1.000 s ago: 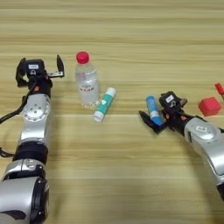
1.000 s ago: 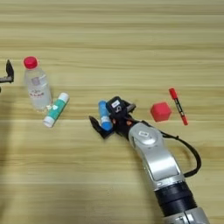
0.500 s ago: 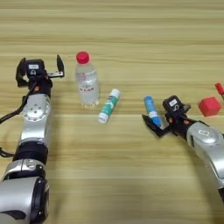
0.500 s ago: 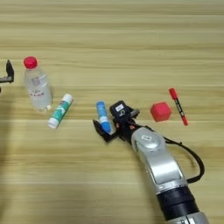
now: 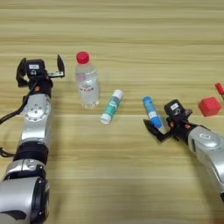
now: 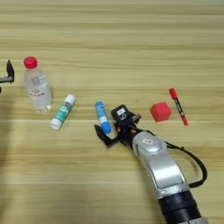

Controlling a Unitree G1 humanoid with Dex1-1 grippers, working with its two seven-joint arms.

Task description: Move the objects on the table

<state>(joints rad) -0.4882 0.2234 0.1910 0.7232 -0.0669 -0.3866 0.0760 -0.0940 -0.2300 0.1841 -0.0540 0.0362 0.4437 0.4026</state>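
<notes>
Red-and-black marker [image 5: 219,89] cut by right edge in left eye view, only red tip shows. Left gripper [image 6: 8,73] nearly all off left edge in right eye view, one finger visible. Right arm runs out of the bottom edge in right eye view, the right edge in left eye view. Blue tube [image 6: 103,117] lower end partly hidden behind right gripper [image 6: 113,127]; contact unclear. Bottle [image 5: 86,81] label print too small to read.

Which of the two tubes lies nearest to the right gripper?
The blue tube, lying between the open fingers of the right gripper. The green-and-white tube lies farther to the left, beside the bottle.
</notes>
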